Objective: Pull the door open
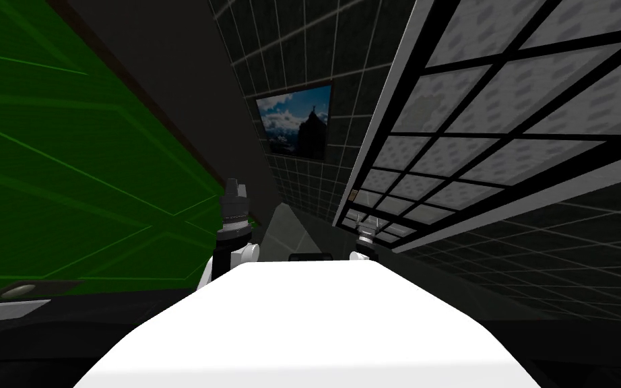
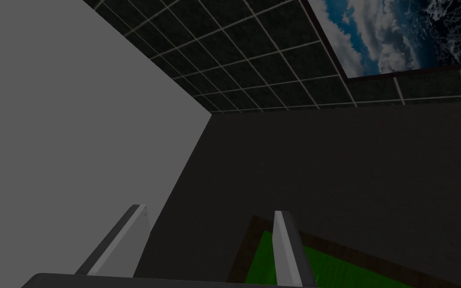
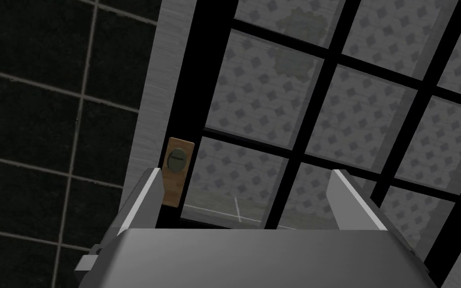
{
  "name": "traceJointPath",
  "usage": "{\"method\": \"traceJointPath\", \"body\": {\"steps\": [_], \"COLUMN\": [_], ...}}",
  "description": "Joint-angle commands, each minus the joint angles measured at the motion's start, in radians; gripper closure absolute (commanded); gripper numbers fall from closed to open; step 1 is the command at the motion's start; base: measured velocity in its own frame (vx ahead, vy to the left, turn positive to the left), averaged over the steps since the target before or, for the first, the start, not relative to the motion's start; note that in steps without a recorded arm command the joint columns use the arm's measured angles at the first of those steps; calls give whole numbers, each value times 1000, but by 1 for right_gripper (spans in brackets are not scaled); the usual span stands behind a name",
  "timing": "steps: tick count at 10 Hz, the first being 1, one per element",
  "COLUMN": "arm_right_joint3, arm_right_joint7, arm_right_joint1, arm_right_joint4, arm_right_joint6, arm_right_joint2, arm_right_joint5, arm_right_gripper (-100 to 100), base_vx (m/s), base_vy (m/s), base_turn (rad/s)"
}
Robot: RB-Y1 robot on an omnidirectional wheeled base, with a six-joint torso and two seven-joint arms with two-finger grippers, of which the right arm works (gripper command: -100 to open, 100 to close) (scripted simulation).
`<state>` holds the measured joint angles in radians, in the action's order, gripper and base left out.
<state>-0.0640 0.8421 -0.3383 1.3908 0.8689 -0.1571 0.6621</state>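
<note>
- Two grippers are in play, and the right gripper (image 3: 244, 172) is the working one. Its fingers are spread wide with nothing between them, aimed at the door (image 3: 274, 100), a grid of black bars over grey patterned panes on my right.
- One brown handle plate (image 3: 178, 170) with a round grey knob sits at the door's edge, against the light grey frame (image 3: 169, 60). It lies just beside one finger and is seen between the two (so the hand looks offset to me).
- Spread fingers suit an approach. I judge the grasp is not yet made and the pull not begun.
- Off to my left, the left gripper (image 2: 210, 209) is raised with its fingers apart and empty, probably parked clear of the door's swing.
- Several things are hard to read:

  - I cannot tell how far the knob stands proud.
  - The door's hinge side is cut off.
  - From the head camera the handle is a mere speck.
</note>
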Motion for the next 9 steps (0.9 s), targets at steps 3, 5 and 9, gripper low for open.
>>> {"method": "traceJointPath", "body": {"steps": [3,5,9], "arm_right_joint3": [-7,-13,-22], "arm_right_joint7": [69,107,176], "arm_right_joint1": [12,19,31], "arm_right_joint4": [-88,-140,-233], "arm_right_joint6": [20,34,59], "arm_right_joint2": [-9,-14,-22], "arm_right_joint5": [72,110,177], "arm_right_gripper": [-100,-100,-100], "base_vx": [161,133,120], "base_vy": [-45,-41,-54], "base_turn": [157,156,120]}}
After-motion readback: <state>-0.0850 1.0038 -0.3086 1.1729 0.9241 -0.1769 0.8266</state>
